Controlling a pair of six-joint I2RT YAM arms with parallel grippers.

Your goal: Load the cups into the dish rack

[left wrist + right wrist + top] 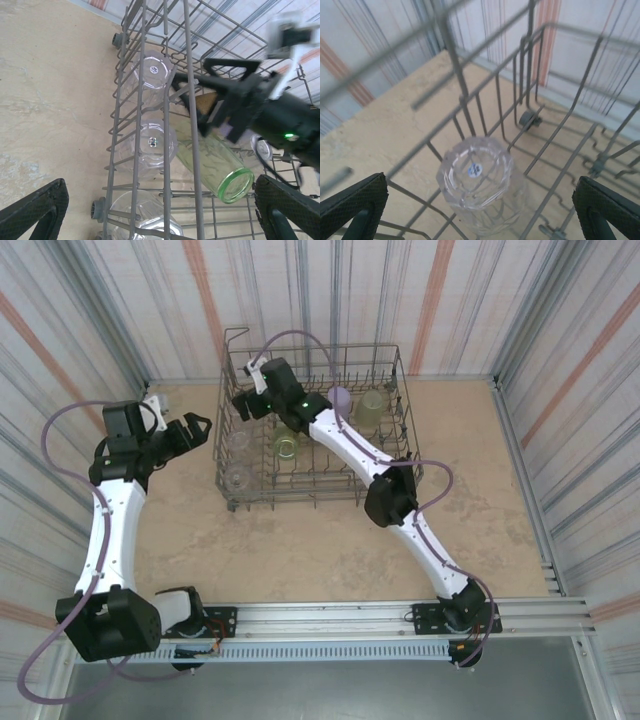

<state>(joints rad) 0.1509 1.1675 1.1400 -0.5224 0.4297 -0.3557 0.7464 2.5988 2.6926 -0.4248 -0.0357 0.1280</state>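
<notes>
Grey wire: the large rectangular grey metal wire dish rack [408, 430] is thin round rod, with open-grid walls, rows of upright tines and one raised loop at a far corner. A small grey roller [527, 119] sits at a foot.
Clear plastic: a transparent faceted tumbler [476, 180] stands mouth down in the rack with a small blue-and-white sticker on its base. It is between and just ahead of the right jaws, touching neither pad.
Right jaws: the right gripper [480, 200] is released, spread wide and holding nothing. Its black pads [355, 205] are cross-hatched rubber.
Left jaws: the left gripper [160, 200] is released and empty, outside the rack's left wall, with the same hatched pads.
Clear row: a line of clear tumblers [152, 145] runs straight ahead of the left jaws, just inside the wall. The two farther ones stand base up.
Yellow-green plastic: a translucent green tumbler [220, 165] lies tilted across the tines, ahead and to the right of the left jaws, with its thick rim toward them.
Far cups: a pale lavender tumbler [340, 398] and a second yellow-green tumbler [373, 405] stand behind the right jaws, near the far wall.
Open room: bare table lies under and around the left jaws. Rack wires close in on both sides of the right jaws.
Surface: the table top [480, 490] is beige, mottled and matte, like stone.
Room: the corrugated walls [90, 310] are striped grey, blue and orange. A ribbed aluminium rail [330, 615] runs along the near edge.
</notes>
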